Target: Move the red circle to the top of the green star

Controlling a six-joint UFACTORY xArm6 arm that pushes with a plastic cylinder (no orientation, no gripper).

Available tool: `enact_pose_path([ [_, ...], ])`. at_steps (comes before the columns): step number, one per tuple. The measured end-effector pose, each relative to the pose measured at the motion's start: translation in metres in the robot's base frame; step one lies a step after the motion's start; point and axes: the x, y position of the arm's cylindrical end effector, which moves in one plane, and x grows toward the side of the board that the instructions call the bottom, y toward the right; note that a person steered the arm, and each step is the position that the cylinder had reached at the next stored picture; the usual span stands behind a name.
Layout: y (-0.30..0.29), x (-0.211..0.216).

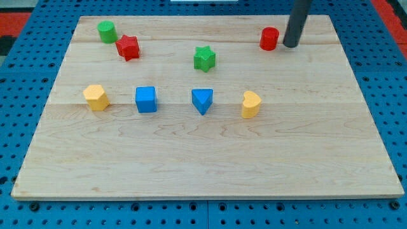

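1. Pale wooden board (203, 159) on a blue pegboard table. My tip (290, 45), the lower end of a straight dark rod, rests on the board near the view's top right.
2. No jaws on this rig: only the rod, so nothing spreads, presses or pinches.
3. Small red cylinder block, the red circle (269, 39), stands just to the view's left of my tip; touching or a hair apart, cannot tell.
4. Green star-shaped block (204, 58) sits to the view's left of and slightly below the red circle, well apart.
5. Progress, as judged: the task is barely begun. My tip is placed on the side for a leftward shove. Left to do: slide the red circle leftward until it sits just above the green star.
6. Bystanders: red star block (128, 47) and green cylinder (106, 31) at the view's top left; the lower row is out of the path.
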Motion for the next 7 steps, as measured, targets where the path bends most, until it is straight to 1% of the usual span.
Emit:
enact_pose_path([
  [1, -0.040, -0.016],
  [2, -0.092, -0.020],
  [3, -0.106, -0.040],
  [4, -0.119, -0.045],
  [5, -0.148, -0.045],
  [6, -0.152, -0.046],
  [7, -0.152, 0.011],
])
